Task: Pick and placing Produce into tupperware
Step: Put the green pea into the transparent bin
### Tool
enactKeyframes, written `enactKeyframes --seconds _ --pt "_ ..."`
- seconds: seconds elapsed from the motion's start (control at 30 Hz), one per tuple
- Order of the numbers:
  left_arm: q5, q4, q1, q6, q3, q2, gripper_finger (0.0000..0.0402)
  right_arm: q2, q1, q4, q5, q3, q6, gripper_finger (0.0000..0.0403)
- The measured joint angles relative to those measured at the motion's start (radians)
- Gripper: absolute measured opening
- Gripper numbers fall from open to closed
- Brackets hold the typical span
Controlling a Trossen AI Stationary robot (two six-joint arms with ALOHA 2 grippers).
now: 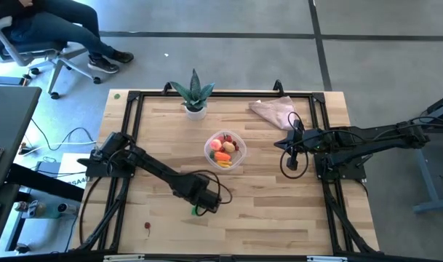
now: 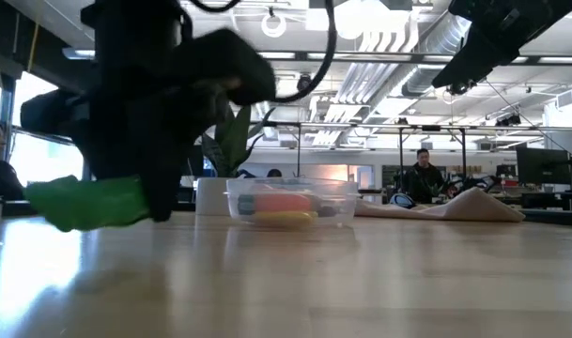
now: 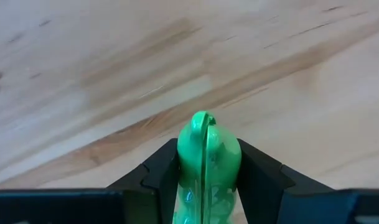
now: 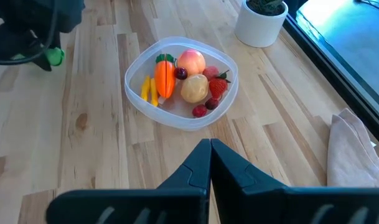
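My left gripper [image 1: 204, 204] is low over the table's near middle, shut on a green toy vegetable [image 3: 208, 152]. In the low view the green piece [image 2: 79, 202] sticks out sideways from the dark fingers [image 2: 159, 188]. The clear round tupperware [image 1: 225, 151] stands on its base at the table's centre. It holds an orange carrot [image 4: 165, 76], a peach [image 4: 190, 61], a beige potato [image 4: 194, 88], yellow pieces and red berries. My right gripper [image 4: 210, 155] is shut on nothing and hovers to the right of the tupperware [image 4: 180, 81]. My left gripper pinches the green vegetable between its two fingers, one on each side of it [image 3: 223, 158]. The fingers come from above, pointing down. One end of the piece reaches past the fingertips [image 3: 201, 121]. It lies about level, close over the tabletop; whether it touches the wood I cannot tell.
A spiky green plant in a white pot [image 1: 195, 94] stands by the far edge, behind the tupperware. A pinkish-beige cloth [image 1: 273, 110] lies at the far right. One small red berry [image 1: 147, 225] lies near the near left edge. A black frame [image 1: 134, 96] borders the table.
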State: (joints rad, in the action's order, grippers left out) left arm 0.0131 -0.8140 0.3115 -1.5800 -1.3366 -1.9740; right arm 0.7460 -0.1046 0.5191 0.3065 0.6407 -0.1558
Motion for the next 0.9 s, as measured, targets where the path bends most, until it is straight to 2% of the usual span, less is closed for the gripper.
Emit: enactKeyframes --seconds 0.3,0.47,0.7,0.9 --pt "0.120 -0.070 -0.056 0.135 -0.118 0.004 0.0127 0.000 0.000 0.000 0.000 0.000 0.000 0.0000" --pt "0.176 -0.079 -0.146 0.285 -0.209 0.005 0.0127 0.000 0.000 0.000 0.000 0.000 0.000 0.0000" --pt "0.189 -0.071 -0.308 0.543 -0.352 0.006 0.0127 0.000 0.000 0.000 0.000 0.000 0.000 0.0000" --pt "0.191 -0.022 -0.420 0.712 -0.388 -0.002 0.0127 0.000 0.000 0.000 0.000 0.000 0.000 0.0000"
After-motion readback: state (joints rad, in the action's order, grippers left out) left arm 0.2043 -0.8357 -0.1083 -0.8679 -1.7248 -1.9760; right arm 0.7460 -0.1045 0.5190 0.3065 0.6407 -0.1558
